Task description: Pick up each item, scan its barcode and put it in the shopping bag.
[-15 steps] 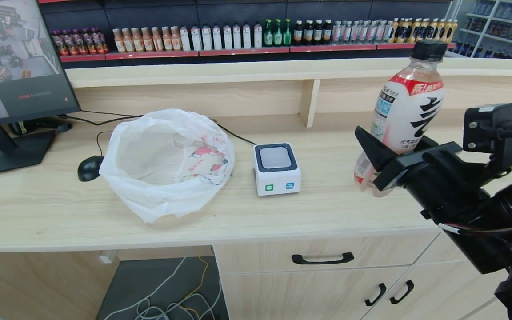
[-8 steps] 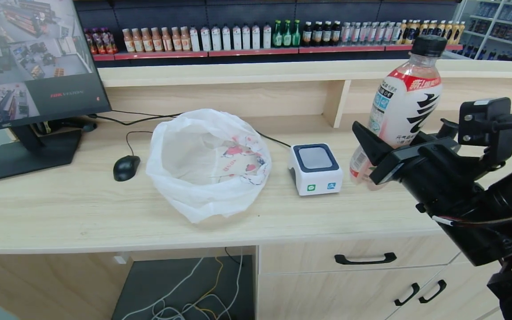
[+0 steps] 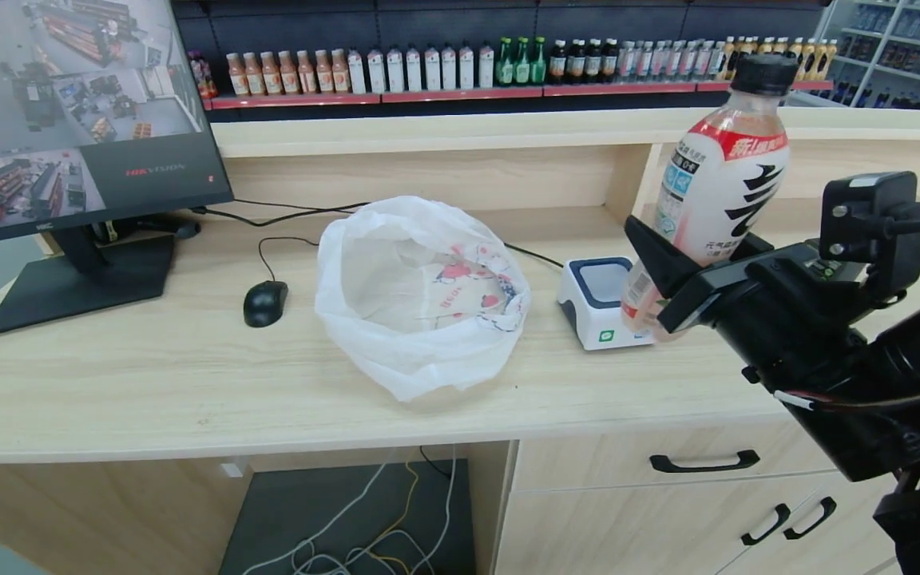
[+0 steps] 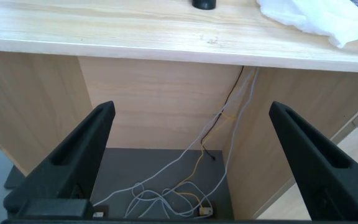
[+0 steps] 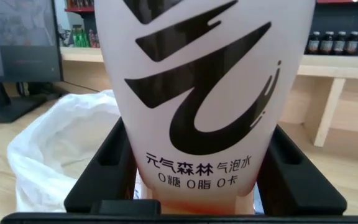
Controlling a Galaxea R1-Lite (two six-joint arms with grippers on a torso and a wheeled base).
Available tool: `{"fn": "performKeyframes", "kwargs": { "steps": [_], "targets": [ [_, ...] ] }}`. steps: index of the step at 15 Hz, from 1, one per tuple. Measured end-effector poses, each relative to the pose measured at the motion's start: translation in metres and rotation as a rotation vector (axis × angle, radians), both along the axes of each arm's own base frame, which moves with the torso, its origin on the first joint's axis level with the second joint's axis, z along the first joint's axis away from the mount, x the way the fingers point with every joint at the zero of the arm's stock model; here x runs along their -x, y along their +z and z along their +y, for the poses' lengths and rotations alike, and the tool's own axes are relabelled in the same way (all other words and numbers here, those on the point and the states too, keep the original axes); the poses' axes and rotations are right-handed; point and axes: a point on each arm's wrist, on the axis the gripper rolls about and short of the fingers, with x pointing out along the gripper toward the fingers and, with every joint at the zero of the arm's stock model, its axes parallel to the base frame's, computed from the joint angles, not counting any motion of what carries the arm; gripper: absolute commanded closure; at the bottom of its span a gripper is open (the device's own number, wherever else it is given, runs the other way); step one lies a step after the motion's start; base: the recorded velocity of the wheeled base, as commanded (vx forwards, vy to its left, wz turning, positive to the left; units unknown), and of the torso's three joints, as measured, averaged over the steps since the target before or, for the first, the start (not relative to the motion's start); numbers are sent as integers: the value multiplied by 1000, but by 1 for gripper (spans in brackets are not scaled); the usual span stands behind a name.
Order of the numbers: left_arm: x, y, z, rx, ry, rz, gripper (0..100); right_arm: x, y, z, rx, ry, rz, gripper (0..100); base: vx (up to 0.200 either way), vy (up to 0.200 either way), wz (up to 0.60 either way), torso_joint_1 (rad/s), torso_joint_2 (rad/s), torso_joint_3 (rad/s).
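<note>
Holds the bottle (image 3: 719, 184) clamped in the right pincer (image 3: 699, 259) near the scanner (image 3: 596, 299); likely needs barcode turned toward it next.

White cube-shaped barcode scanner (image 3: 597, 297): its 3 o'clock side is hidden behind the pink-tinted plastic drink bottle (image 3: 711, 200). Right wrist view: the bottle's cap and base are cut off by the frame.

Matte black, angular right hand (image 3: 695, 243) carries a boxy, cabled camera (image 3: 871, 220).
</note>
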Motion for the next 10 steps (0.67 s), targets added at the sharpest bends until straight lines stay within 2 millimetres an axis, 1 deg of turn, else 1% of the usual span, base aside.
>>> {"fn": "performKeyframes", "kwargs": {
  "steps": [2, 4, 7, 10],
  "targets": [
    [0, 0, 0, 0, 0, 0, 0, -4, 6, 5, -2, 3, -25, 100, 0, 0, 0, 0, 0, 0],
    [0, 0, 0, 0, 0, 0, 0, -10, 9, 5, 39, -42, -61, 100, 0, 0, 0, 0, 0, 0],
    [0, 0, 0, 0, 0, 0, 0, -17, 6, 9, 189, -116, -120, 100, 0, 0, 0, 0, 0, 0],
    [0, 0, 0, 0, 0, 0, 0, -33, 11, 9, 332, -179, -224, 100, 0, 0, 0, 0, 0, 0]
  ]
}}
